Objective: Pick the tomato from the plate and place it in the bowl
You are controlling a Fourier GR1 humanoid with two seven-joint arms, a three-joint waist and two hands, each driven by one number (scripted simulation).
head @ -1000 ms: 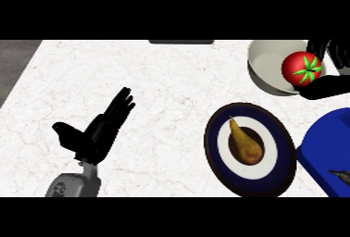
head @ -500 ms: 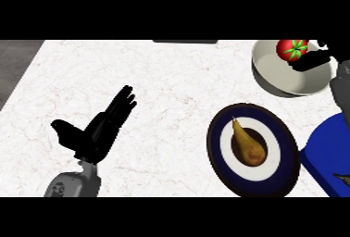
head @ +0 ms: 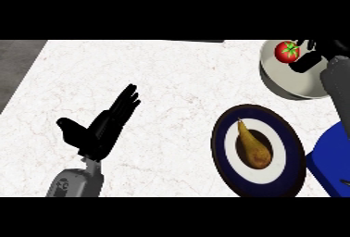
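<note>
1. Right hand [head: 309, 62] sat at the upper right of the head view, over the white bowl [head: 287, 88], lying against the right side of the tomato [head: 286, 51]. I could not tell whether it gripped the tomato or had let go.
2. Versus 1.0 s ago, the hand and tomato had shifted from the bowl's middle toward its far rim. Versus 0.5 s ago, the tomato was lower in the bowl and further to its left.
3. The tomato was inside the bowl's outline, near the far edge. Whether it rested on the bowl's floor could not be told.
4. The tomato was red, round and glossy, with a green star-shaped calyx facing up and slightly right. Most of its surface was unobstructed.
5. The dark-rimmed plate [head: 222, 139] lay below the bowl and apart from it. A brown pear [head: 254, 147] was on its white-ringed centre, stem end pointing away from the robot. Both matched the earlier frames.
6. A blue object [head: 331, 159] was at the right edge, just beside the plate.
7. Left hand [head: 103, 127] was at the lower left over the marble counter [head: 178, 74], open, fingers straight, holding nothing, in the same pose as before.
</note>
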